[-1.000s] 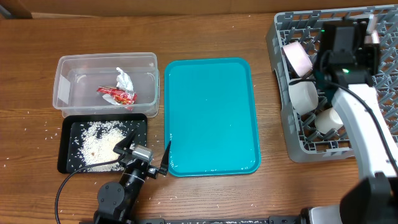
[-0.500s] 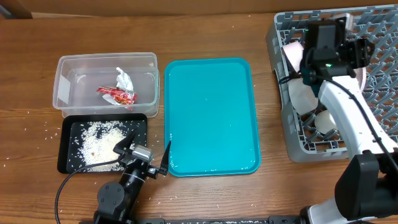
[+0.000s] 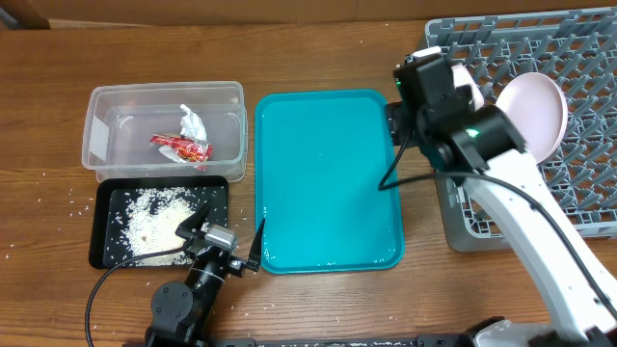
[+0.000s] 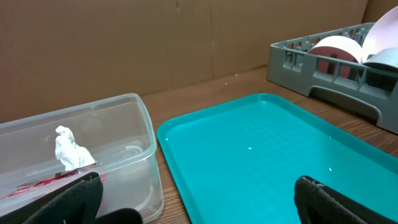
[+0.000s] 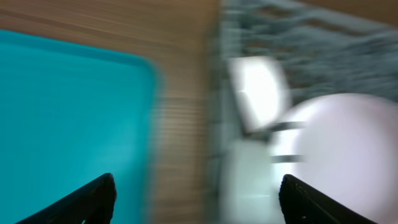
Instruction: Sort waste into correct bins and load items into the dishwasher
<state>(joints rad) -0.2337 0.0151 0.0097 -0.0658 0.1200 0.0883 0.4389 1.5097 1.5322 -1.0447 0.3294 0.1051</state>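
The clear tub holds a red-and-white wrapper and a white paper scrap. In front of it, the black tray carries pale rice crumbs. A white plate stands on edge in the grey dish rack. A white bowl peeks out behind my right arm. My right gripper hangs open and empty over the strip of table between the teal tray and the rack, its view blurred. My left gripper rests open at the tray's near-left corner, holding nothing.
The teal tray fills the middle of the table, with nothing on it. Loose crumbs lie scattered on the wood right of the black tray. In the left wrist view the tub, the teal tray and the rack all show.
My right gripper has opened and swung left out of the rack to the teal tray's right edge. The plate now stands uncovered in the rack. The left arm has not moved.
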